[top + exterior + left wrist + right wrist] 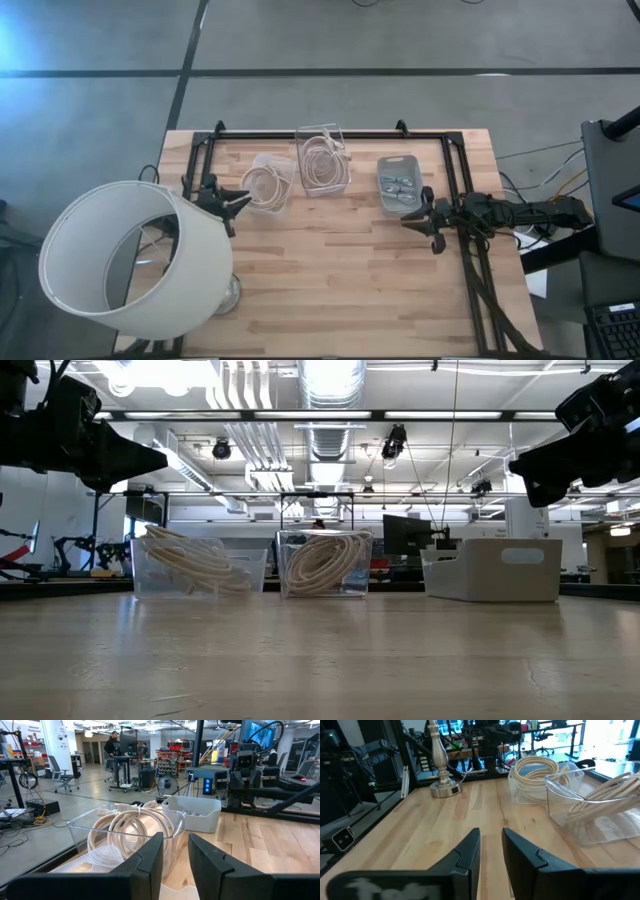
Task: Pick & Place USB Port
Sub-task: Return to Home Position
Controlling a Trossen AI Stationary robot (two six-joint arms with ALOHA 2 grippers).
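Observation:
A grey bin (385,165) stands on the table's right half and holds small grey USB parts (400,186); in the low view the grey bin (490,568) hides them. My right gripper (415,217) hovers open just to the near right of it, with a narrow gap between the fingers (491,835), and touches nothing. My left gripper (240,203) hovers open by the table's left edge, above the table (160,460). It points past a clear bin of white cable (130,827) toward the grey bin (192,812).
Two clear bins of coiled white cable (268,184) (322,160) stand in a row left of the grey bin. A lamp with a big white shade (130,260) covers the near left corner; its metal base (442,785) stands on the table. The near half is bare wood (340,290).

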